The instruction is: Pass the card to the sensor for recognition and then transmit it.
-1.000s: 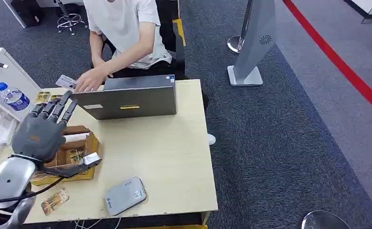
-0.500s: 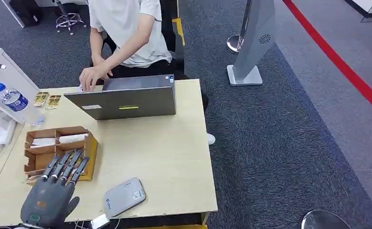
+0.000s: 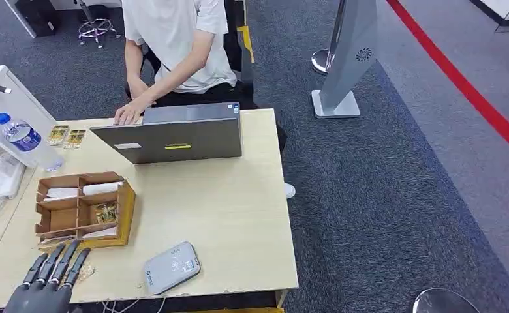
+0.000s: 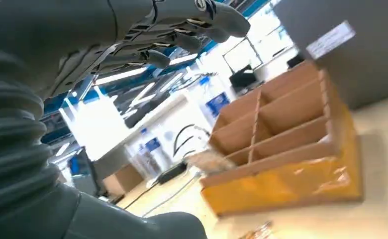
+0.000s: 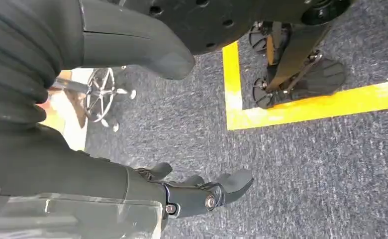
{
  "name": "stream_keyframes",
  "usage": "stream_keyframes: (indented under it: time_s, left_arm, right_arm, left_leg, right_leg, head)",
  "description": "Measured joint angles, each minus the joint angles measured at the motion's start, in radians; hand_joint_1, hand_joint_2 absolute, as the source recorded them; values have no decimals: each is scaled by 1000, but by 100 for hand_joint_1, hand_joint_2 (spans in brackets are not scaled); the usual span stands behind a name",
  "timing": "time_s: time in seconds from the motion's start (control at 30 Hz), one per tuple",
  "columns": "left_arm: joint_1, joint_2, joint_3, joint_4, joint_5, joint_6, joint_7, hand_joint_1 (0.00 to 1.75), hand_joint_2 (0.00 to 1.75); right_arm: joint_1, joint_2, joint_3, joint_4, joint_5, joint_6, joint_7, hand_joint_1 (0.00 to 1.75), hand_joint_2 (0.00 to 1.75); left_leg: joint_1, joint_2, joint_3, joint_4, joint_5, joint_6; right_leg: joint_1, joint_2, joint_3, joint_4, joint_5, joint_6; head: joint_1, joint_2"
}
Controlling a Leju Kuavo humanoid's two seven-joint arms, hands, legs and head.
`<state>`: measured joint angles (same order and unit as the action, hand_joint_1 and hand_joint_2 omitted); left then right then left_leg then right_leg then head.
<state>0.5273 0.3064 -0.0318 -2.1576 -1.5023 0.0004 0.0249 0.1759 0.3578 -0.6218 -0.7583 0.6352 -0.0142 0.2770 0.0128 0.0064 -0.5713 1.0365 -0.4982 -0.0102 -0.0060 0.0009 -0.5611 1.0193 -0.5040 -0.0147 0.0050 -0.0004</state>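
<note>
Card [image 3: 105,212]: one lies in the divided box [image 3: 124,215], within reach of the left hand [image 3: 46,280], which hovers at the near tabletop [image 3: 226,215] edge, fingers [image 3: 62,264] straight and apart, holding nothing. The right hand [image 5: 192,191] hangs over the floor, fingers loosely curled, empty. The sensor [image 3: 171,267] sits at the near edge, handy for scanning. Beyond, a person [image 3: 173,45] works at a laptop [image 3: 173,137].

Tabletop [image 3: 239,215] light wood. Grey laptop [image 3: 173,138] open at far edge; a person in a white T-shirt [image 3: 177,39] sits behind it, hand [image 3: 129,112] beside it. Water bottle [image 3: 25,140] at left, beside a white power strip [image 3: 7,179]. Grey floor stand [image 3: 346,62] on dark carpet; red floor line [image 3: 464,85] beyond.
</note>
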Motion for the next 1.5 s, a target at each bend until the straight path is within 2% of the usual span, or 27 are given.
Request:
stream_keyframes:
  time_s: [0.17,0.3,0.47,0.6,0.73,0.83,0.97,1.07,1.23,1.5]
  left_arm:
    - [17,-78,114,18,-2,24,-79,0,175]
    - [16,-112,171,40,-2,35,-92,0,175]
    - [16,-133,195,52,-2,37,-88,0,175]
    - [3,-128,194,81,-2,51,-20,0,175]
    - [-25,-82,169,127,-2,82,90,0,175]
    - [-45,-57,139,150,-2,91,136,0,175]
    - [-88,11,53,194,-2,101,253,0,175]
    - [-136,56,-33,223,-2,98,312,0,175]
    - [-176,92,-114,248,-2,97,327,0,175]
    - [-194,115,-157,261,-2,97,339,0,175]
  right_arm:
    - [5,0,2,-20,18,11,1,0,175]
    - [6,0,2,-25,19,13,0,0,175]
    - [6,0,2,-29,19,13,0,0,175]
    - [6,0,6,-29,20,13,-1,0,175]
    - [7,0,22,-29,22,12,-2,0,175]
    - [9,1,33,-29,13,12,-2,0,175]
    - [23,3,68,-35,2,13,3,0,175]
    - [28,3,87,-42,3,19,10,0,175]
    - [35,3,102,-48,11,21,10,0,175]
    - [36,4,103,-48,13,23,10,0,175]
  left_leg:
    - [0,0,0,0,0,0]
    - [0,0,0,0,0,0]
    - [0,0,0,0,0,0]
    - [0,0,1,0,0,0]
    - [0,-1,1,0,0,0]
    - [0,0,1,0,0,0]
    - [0,-1,1,0,0,0]
    - [0,-1,1,0,0,0]
    - [0,-1,1,0,0,0]
    - [0,-1,1,0,0,0]
  right_leg:
    - [0,-1,0,0,0,0]
    - [0,0,0,0,0,0]
    - [0,0,0,0,0,0]
    - [0,-1,0,0,0,0]
    - [0,-1,0,0,0,0]
    - [0,-1,0,0,0,0]
    - [0,-2,0,0,0,0]
    - [0,-2,1,0,0,0]
    - [0,-1,1,0,0,0]
    - [0,-1,0,0,0,0]
  head:
    - [0,0]
    - [0,0]
    - [0,0]
    - [0,0]
    - [0,0]
    - [0,0]
    - [0,0]
    - [0,0]
    - [0,0]
    - [0,0]
